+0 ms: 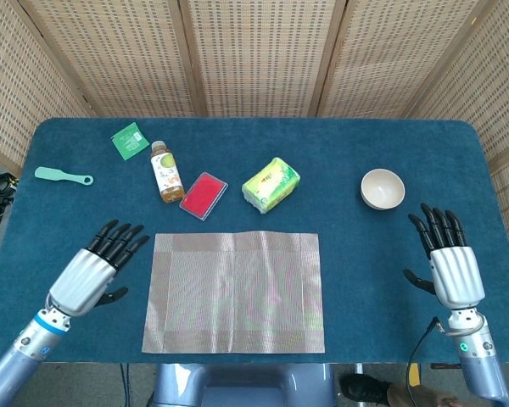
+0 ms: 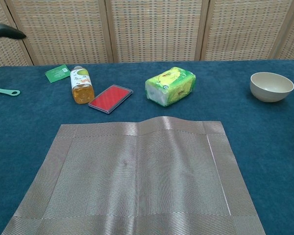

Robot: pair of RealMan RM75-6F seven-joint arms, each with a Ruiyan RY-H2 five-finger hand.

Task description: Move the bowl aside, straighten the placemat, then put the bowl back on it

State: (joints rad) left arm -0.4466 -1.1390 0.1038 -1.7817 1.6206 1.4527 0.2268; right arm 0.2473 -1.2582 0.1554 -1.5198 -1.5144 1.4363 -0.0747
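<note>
A grey woven placemat lies flat at the table's front centre, with a slight ridge along its far edge. The cream bowl stands on the blue cloth at the right, well off the mat. My left hand hovers left of the mat, fingers spread, holding nothing; only a dark fingertip shows in the chest view's top left corner. My right hand is raised in front of the bowl with its fingers spread and nothing in it.
Behind the mat lie a juice bottle, a red flat case and a yellow-green tissue pack. A green packet and a teal spatula sit at the far left. Wicker screens stand behind the table.
</note>
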